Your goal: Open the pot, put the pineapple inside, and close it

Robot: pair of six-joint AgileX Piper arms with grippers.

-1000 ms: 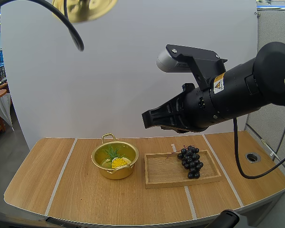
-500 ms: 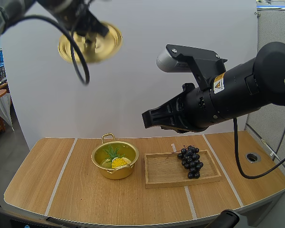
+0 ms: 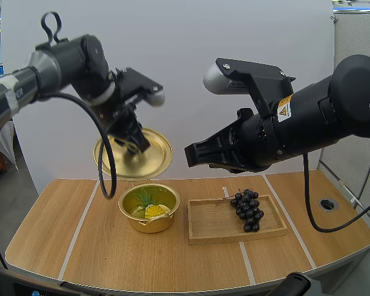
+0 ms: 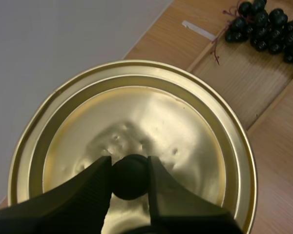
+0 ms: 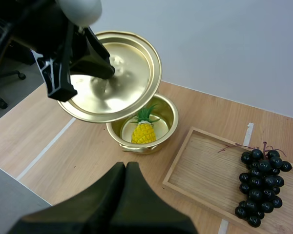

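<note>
Above the far left rim of the pot (image 3: pixel 149 224), our left gripper (image 4: pixel 129 171) pinches the lid (image 3: pixel 133 155) by its black knob (image 4: pixel 129 179), tilted and ready to lower. Our pineapple (image 3: pixel 153 210) sits inside the pot, so we judge only closing remains. Our right gripper (image 5: pixel 123 165) hangs high, closed up and empty, leaving room. We count one of each, with a bunch of grapes (image 3: pixel 248 211) on a tray (image 3: pixel 213 229) at right.

Pretty plain setup: a wooden table (image 3: pixel 43 234) with rounded corners and a few pale stripes (image 3: pixel 78 231) running front to back, plus a round cable hole (image 3: pixel 328 203) near its right end. A big white board (image 3: pixel 185 37) stands right behind it. There's a grey wall panel (image 3: pixel 357 43) off to the right and grey floor (image 3: pixel 12 197) on the left.
</note>
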